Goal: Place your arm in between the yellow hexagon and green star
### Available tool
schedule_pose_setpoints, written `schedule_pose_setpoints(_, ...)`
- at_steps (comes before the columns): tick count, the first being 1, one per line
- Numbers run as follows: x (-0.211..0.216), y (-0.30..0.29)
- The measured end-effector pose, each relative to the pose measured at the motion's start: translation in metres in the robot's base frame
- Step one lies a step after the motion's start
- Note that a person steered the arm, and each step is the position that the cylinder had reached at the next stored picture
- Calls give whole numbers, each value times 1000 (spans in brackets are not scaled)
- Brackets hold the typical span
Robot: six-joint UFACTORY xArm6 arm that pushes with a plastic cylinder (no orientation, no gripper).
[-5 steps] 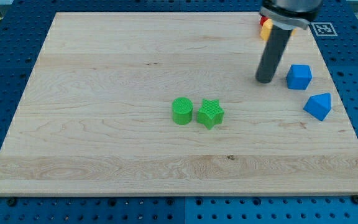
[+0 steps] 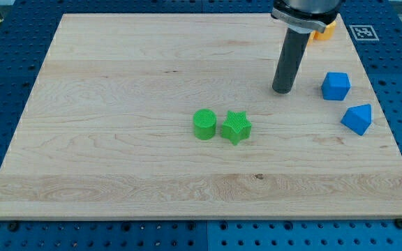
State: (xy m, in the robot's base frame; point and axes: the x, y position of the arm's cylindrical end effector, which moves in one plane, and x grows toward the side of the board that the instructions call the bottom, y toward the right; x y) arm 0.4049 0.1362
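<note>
The green star (image 2: 236, 127) lies near the board's middle, touching or almost touching a green cylinder (image 2: 204, 124) on its left. A yellow block (image 2: 324, 28), its shape mostly hidden by the arm, sits at the view's top right. My tip (image 2: 281, 90) rests on the board between them, up and to the right of the green star and below and left of the yellow block. It touches no block.
A blue cube (image 2: 336, 86) stands right of my tip. A blue wedge-like block (image 2: 357, 118) lies below it near the wooden board's right edge (image 2: 391, 132). A marker tag (image 2: 363, 31) sits off the board at the top right.
My tip has moved a little to the view's left, away from the blue cube. The arm now uncovers part of the yellow block and hides the red one seen before.
</note>
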Motion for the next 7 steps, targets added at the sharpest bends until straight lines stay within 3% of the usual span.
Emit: schedule_pose_setpoints(7,-6,0)
